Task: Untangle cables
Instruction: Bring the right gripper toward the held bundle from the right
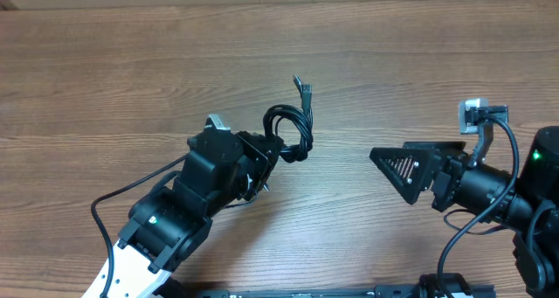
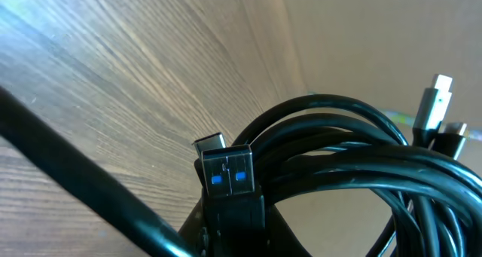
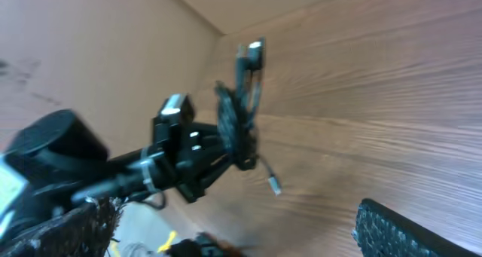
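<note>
Overhead: can't see left gripper [image 1: 279, 149] fingertips, buried behind cables [image 1: 293, 128] — contact spot unreadable. Loses left arm [image 1: 166, 228] at bottom edge, right arm [image 1: 515, 197] at right edge. Left wrist: clips cables at right and bottom edges, cuts USB plug [image 2: 228, 174] body at bottom. Right wrist: blurred throughout — can't count strands or read plug types; clips right gripper [image 1: 391, 161] fingers [image 3: 410, 225] at bottom edge.

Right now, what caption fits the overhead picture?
Left gripper grips looped black cables; right gripper stands open, apart.
</note>
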You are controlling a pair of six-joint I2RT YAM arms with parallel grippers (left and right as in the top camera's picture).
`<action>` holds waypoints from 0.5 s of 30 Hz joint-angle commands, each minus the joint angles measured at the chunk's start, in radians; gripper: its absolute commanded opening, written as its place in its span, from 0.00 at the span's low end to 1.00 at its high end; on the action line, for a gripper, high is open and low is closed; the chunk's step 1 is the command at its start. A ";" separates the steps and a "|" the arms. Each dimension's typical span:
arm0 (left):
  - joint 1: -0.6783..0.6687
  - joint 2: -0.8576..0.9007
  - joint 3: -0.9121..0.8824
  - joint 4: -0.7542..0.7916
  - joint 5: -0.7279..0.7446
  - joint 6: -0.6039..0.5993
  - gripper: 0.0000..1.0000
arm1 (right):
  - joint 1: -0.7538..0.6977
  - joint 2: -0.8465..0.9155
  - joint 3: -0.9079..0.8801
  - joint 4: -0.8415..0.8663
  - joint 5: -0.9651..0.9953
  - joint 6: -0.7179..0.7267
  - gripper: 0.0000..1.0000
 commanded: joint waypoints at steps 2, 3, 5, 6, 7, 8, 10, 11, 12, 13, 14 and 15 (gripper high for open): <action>-0.005 -0.012 0.003 0.080 0.051 0.122 0.04 | -0.002 -0.004 0.019 0.017 -0.108 0.019 1.00; -0.005 -0.012 0.003 0.102 0.071 0.133 0.04 | -0.002 -0.004 0.019 0.016 -0.108 0.008 1.00; -0.005 -0.012 0.003 0.190 0.151 0.178 0.04 | -0.002 -0.005 0.019 -0.007 -0.107 -0.029 0.96; -0.005 -0.012 0.003 0.211 0.169 0.186 0.04 | -0.002 -0.005 0.019 -0.008 -0.107 -0.034 0.92; -0.005 -0.012 0.003 0.226 0.180 0.186 0.04 | -0.002 -0.004 0.019 -0.008 -0.098 -0.034 0.90; -0.005 -0.012 0.003 0.231 0.190 0.185 0.05 | -0.002 -0.004 0.018 -0.007 -0.088 -0.034 0.88; -0.005 -0.012 0.003 0.230 0.199 0.185 0.04 | -0.002 -0.004 0.017 -0.011 -0.062 -0.033 0.86; -0.005 -0.011 0.003 0.228 0.210 0.185 0.04 | -0.002 -0.004 0.013 -0.011 -0.053 -0.034 0.86; -0.005 -0.011 0.003 0.228 0.216 0.185 0.04 | -0.002 -0.004 0.011 -0.013 -0.046 -0.033 0.88; -0.005 -0.011 0.003 0.228 0.219 0.185 0.04 | -0.002 -0.003 0.007 -0.014 -0.038 -0.033 0.91; -0.005 -0.011 0.003 0.228 0.219 0.185 0.04 | -0.002 -0.003 0.003 -0.016 -0.029 -0.034 0.92; -0.005 -0.011 0.003 0.228 0.219 0.185 0.04 | -0.002 -0.002 -0.001 -0.017 -0.022 -0.034 0.92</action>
